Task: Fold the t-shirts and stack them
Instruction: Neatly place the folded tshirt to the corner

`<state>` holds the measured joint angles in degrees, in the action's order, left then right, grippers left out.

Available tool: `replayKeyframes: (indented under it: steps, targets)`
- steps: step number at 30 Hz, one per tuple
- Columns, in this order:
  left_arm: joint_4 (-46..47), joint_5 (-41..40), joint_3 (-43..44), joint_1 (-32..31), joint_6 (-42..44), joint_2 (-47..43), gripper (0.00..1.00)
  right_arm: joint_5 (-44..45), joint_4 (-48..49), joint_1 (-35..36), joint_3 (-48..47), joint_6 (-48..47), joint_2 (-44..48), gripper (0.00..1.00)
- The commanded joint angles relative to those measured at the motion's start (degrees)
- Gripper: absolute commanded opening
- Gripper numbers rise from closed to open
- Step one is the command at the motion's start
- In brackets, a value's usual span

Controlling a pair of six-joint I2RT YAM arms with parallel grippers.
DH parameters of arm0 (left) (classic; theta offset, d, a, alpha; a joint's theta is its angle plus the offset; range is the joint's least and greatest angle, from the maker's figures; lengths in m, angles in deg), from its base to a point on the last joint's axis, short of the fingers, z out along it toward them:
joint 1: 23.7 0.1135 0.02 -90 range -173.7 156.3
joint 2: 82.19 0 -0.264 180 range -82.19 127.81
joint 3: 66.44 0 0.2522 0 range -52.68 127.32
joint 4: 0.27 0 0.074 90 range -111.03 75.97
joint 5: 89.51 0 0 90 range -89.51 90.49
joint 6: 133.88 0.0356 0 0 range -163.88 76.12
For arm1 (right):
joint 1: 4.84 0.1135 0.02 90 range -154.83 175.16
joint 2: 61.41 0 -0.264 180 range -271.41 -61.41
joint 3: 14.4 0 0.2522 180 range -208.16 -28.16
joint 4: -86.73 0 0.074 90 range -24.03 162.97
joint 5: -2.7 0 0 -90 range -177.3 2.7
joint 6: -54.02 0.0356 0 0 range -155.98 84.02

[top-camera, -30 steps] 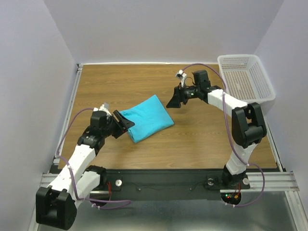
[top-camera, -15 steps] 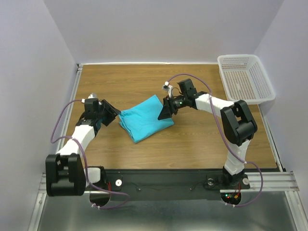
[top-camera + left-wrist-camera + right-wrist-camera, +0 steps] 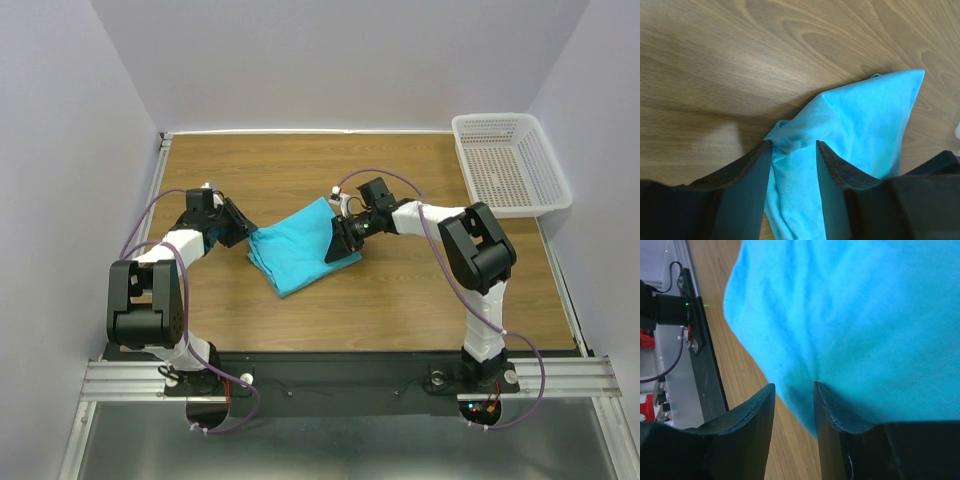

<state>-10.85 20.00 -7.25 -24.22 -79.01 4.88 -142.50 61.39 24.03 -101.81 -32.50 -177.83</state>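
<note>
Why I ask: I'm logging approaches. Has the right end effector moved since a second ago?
Yes. The right end effector moved left, away from the basket, onto the t-shirt.

no legible text, labels or numbers

The work surface is a wood-grain table (image 3: 400, 290) with a metal rail along its left edge. Two items rest directly on it. A turquoise shirt (image 3: 295, 250), folded into a compact, roughly rectangular bundle, lies diagonally just left of centre. A white plastic mesh basket (image 3: 497, 117) stands upright at the far right corner, well apart from the shirt.
</note>
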Motion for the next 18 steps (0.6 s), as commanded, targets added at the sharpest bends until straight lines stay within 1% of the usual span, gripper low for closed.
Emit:
replayKeyframes:
  steps: [1,3,7,8,9,10,11,12,17,18]
  targets:
    - [2.27,2.29,2.21,0.07,2.00,0.82,0.43,2.11,-0.29,0.14,-1.50,0.47,-1.44,0.40]
    - [2.44,2.38,2.03,0.07,1.91,1.52,0.37,3.42,-0.73,0.14,-1.33,0.29,-1.88,0.37]
    - [2.62,2.55,1.51,0.07,2.09,1.70,0.33,4.75,-1.61,0.14,-0.89,-0.41,-2.58,0.33]
    - [2.62,2.38,1.50,0.07,2.35,1.62,0.27,4.92,-1.78,0.23,-0.71,-0.50,-2.67,0.33]
    - [2.62,2.46,1.24,0.07,2.53,1.53,0.26,5.27,-1.87,0.14,-0.62,-0.50,-2.76,0.33]
    - [2.71,2.73,1.15,1.47,2.61,1.61,0.25,5.54,-1.96,0.05,-0.53,-0.67,-2.93,0.33]
    - [2.80,2.99,1.07,1.65,2.70,1.70,0.23,5.72,-2.05,0.14,-0.53,-0.67,-3.02,0.33]
    - [2.80,3.17,0.98,1.92,2.88,1.88,0.19,5.72,-2.22,0.14,-0.62,-0.76,-3.28,0.32]
    - [2.89,4.05,0.98,2.45,3.40,1.70,0.12,6.33,-2.75,0.14,-0.88,-1.29,-3.37,0.32]
    - [2.88,4.05,1.06,2.45,3.49,1.70,0.01,6.42,-2.84,0.14,-0.88,-1.38,-3.37,0.32]
